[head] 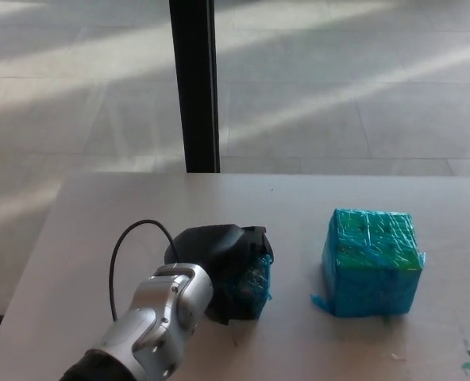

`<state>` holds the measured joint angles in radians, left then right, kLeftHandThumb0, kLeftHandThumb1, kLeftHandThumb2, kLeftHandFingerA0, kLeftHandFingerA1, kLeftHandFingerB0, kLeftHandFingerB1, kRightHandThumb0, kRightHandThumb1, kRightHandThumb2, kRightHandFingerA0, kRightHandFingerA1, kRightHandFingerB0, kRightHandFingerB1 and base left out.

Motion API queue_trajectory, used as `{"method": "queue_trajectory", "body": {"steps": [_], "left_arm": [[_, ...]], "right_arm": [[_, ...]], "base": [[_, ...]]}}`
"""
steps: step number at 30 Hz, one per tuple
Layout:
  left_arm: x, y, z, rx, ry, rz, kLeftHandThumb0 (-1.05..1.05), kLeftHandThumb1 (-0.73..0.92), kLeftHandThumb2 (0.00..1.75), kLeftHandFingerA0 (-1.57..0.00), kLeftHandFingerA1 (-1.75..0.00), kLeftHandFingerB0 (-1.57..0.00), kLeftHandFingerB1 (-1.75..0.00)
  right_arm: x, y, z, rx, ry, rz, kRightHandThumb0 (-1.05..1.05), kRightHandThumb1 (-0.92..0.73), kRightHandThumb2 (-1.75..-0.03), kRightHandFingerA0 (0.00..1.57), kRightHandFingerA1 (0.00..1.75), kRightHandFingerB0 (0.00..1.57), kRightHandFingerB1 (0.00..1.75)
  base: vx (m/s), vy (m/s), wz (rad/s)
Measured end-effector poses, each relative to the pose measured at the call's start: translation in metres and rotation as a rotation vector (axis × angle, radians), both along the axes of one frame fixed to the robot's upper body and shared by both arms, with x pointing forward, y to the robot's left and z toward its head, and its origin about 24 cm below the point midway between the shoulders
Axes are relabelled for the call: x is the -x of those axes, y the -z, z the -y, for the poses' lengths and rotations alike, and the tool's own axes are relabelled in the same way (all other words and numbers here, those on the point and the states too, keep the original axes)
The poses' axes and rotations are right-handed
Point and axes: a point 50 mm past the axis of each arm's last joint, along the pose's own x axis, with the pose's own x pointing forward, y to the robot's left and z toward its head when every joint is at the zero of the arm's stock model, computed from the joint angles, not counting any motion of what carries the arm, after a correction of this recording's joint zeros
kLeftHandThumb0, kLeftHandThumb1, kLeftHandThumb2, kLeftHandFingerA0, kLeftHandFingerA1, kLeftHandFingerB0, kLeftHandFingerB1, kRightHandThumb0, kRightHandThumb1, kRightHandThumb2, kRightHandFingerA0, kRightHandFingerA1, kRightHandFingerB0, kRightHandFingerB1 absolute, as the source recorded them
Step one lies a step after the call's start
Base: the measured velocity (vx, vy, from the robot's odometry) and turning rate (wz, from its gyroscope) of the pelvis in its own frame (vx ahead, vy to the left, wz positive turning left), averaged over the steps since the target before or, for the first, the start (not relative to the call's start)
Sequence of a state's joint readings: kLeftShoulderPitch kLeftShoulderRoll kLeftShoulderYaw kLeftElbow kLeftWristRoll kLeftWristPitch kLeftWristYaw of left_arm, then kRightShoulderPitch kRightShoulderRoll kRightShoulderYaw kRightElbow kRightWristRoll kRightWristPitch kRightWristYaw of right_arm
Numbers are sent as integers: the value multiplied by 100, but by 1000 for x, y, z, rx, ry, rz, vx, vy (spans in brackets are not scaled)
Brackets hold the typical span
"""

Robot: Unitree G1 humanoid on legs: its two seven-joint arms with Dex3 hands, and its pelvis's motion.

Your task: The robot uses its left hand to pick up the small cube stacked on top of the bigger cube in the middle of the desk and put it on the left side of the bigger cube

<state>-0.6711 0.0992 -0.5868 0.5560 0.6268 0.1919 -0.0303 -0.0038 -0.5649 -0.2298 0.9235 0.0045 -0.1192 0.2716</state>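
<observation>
At the bottom edge of the frame, left of centre, you see the robot's left forearm point(152, 333), a silver casing that rises from the lower border toward the middle of the picture, with a thin black cable point(117, 258) looping up and over from its upper left side. Just above and to the right of that casing sits the left hand point(223, 266), black, with its fingers wrapped round the small cube point(255, 287); only the cube's right-hand face, wrapped in teal film, shows past the fingers. You can see the hand low over the desk point(100, 214), and the cube appears to be at or very near the surface, though contact cannot be confirmed from this view. To the right, in the lower right-centre of the frame, the bigger cube point(371, 263) stands upright on the desk, teal with greener patches on its top face and a loose tag of film at its lower left corner. The small cube lies left of the bigger cube, near but clearly apart, with bare desk between them. A few small marks show near the lower right corner. Farther up, a black post point(194, 83) rises from behind the desk's far edge, left of centre, to the top border. Beyond it lies a pale tiled floor point(354, 79) crossed by slanting bands of light. Your right hand does not appear.
</observation>
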Motion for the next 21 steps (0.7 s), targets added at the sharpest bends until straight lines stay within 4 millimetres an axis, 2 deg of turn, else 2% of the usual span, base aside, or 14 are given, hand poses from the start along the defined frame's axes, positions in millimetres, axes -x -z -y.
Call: {"method": "queue_trajectory", "body": {"steps": [4, 5, 6, 7, 9, 11, 12, 13, 14, 16, 17, 19, 20, 21], "left_arm": [[1, 2, -2, 14, -9, 12, -31, 75, 64, -75, -103, -73, -65], [2, 3, -3, 18, -12, 12, -40, 71, 60, -57, -106, -49, -46], [2, 4, -4, 21, -15, 9, -51, 66, 60, -38, -78, -35, -36], [2, 4, -4, 21, -18, 2, -66, 48, 85, -24, -61, -15, -42], [2, 7, -6, 8, -34, -24, -76, 46, 86, -10, -54, -1, -31], [3, 9, -7, -10, -43, -47, -93, 49, 97, 0, -20, 0, 0], [3, 9, -6, -21, -44, -60, -95, 51, 98, 0, -18, 0, 0], [3, 8, -6, -26, -43, -66, -105, 65, 62, 0, -17, 0, 0], [3, 7, -5, -34, -43, -75, -105, 66, 64, 0, -22, 0, 0], [3, 4, -3, -43, -37, -83, -104, 52, 102, 0, -16, 0, 0], [2, 2, -2, -50, -31, -91, -105, 66, 65, 0, -3, 0, 0], [1, -1, 0, -60, -25, -105, -105, 65, 68, 0, -1, 0, 0], [0, -2, 0, -64, -23, -112, -105, 53, 105, 0, -17, 0, 0], [-1, -4, 1, -69, -20, -121, -105, 54, 104, 0, -17, 0, 0]], "right_arm": [[0, 0, 0, -2, 0, 0, -89, -70, -72, 30, 125, 21, 104], [0, 0, -1, -1, -1, 1, -89, -70, -72, 31, 128, 22, 106], [0, 0, -1, -1, -1, 2, -90, -70, -70, 32, 126, 21, 104], [-1, 0, -1, -1, -1, 3, -90, -70, -71, 29, 124, 21, 103], [-1, 0, 0, 0, 0, 7, -90, -69, -72, 28, 119, 19, 100], [0, 0, 0, 0, 2, 9, -91, -69, -71, 28, 124, 16, 105], [0, -1, 0, 0, 4, 11, -95, -69, -70, 30, 128, 16, 106], [0, -1, 0, 0, 4, 12, -94, -69, -70, 30, 129, 16, 105], [0, -2, 1, 2, 3, 14, -94, -68, -71, 34, 132, 17, 104], [0, -2, 1, 2, 3, 15, -92, -70, -68, 30, 124, 18, 100], [0, -2, 0, 2, 2, 14, -91, -69, -70, 34, 127, 19, 101], [0, -1, 0, 2, 2, 13, -91, -69, -69, 33, 124, 19, 100], [0, -1, 1, 2, 2, 12, -91, -66, -70, 30, 132, 15, 103], [1, -1, 1, 2, 2, 12, -92, -68, -65, 29, 124, 16, 99]], "base": [[0, 0, 0], [0, 0, 0], [0, 0, 0], [0, 0, 0], [0, 0, 0], [0, 0, 0], [0, 0, 0], [0, 0, 0], [0, 0, 0], [0, 0, 0], [0, 0, 0], [0, 0, 0], [0, 0, 0], [0, 0, 0]]}}
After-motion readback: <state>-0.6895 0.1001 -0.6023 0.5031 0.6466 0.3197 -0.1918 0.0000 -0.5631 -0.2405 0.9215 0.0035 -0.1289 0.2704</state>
